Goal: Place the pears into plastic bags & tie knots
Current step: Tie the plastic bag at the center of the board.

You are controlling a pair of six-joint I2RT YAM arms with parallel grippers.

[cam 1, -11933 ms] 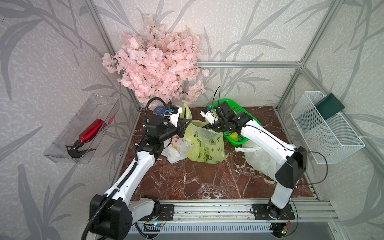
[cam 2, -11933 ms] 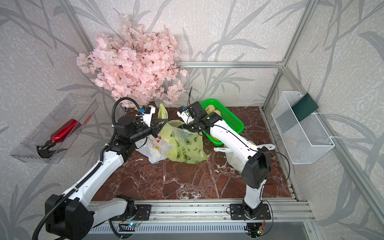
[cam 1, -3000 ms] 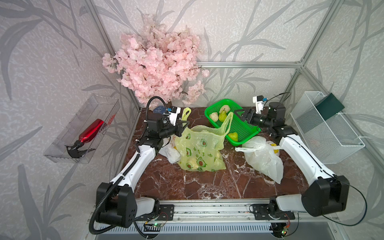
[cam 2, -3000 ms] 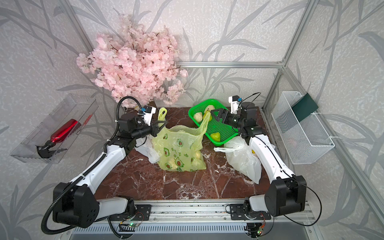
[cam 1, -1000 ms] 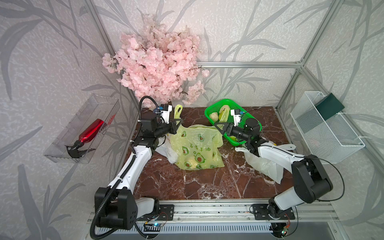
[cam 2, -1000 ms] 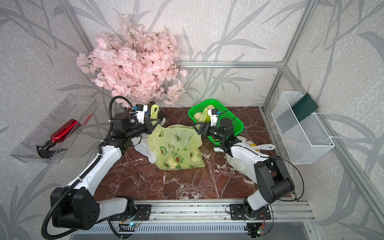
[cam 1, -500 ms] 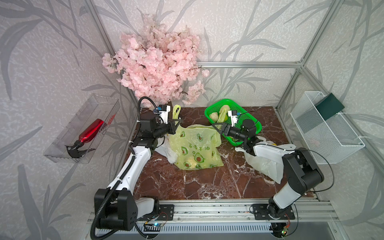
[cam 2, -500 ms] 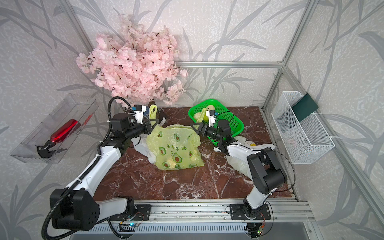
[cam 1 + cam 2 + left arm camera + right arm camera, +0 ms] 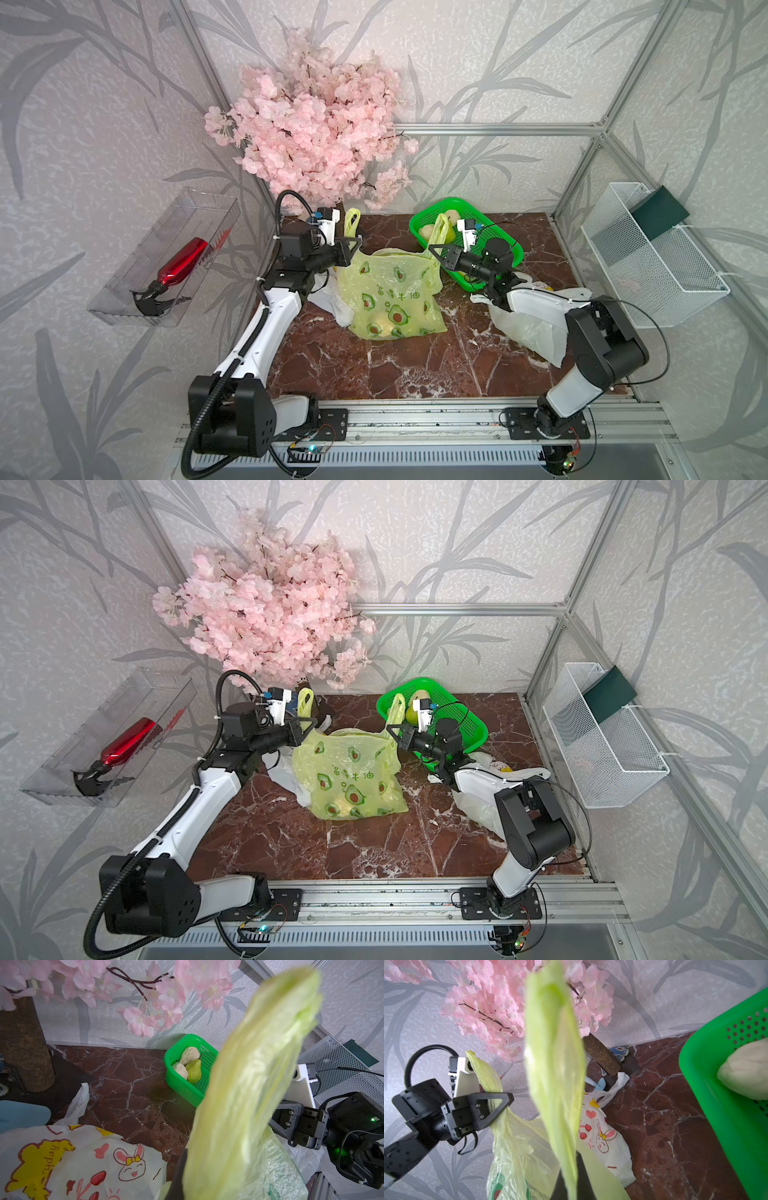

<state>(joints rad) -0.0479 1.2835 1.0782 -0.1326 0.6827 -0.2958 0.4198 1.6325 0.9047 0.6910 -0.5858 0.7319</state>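
The yellow-green avocado-print plastic bag point(image 9: 390, 291) stands mid-table, with pale pears showing through its bottom point(image 9: 345, 802). My left gripper point(image 9: 353, 245) is shut on its left handle point(image 9: 249, 1084), whose loop sticks up behind the jaws. My right gripper point(image 9: 434, 250) is shut on the right handle point(image 9: 556, 1064), which rises in front of the green basket point(image 9: 505, 241). One green pear point(image 9: 194, 1071) lies in that basket beside two paler fruits. A white rabbit-print bag point(image 9: 83, 1163) lies beside the left arm. Another white bag point(image 9: 528, 328) sits under the right arm. No knots show.
A pink blossom tree point(image 9: 316, 133) with its trunk point(image 9: 22, 1043) stands at the back left, close to the left gripper. A clear wall tray point(image 9: 166, 262) holds a red bottle. A white wire basket point(image 9: 652, 257) hangs on the right wall. A metal rail point(image 9: 415, 419) runs along the front.
My right gripper has moved in to the bag's right handle and shut on it. The left gripper has kept its hold on the left handle and moved a little sideways and down.
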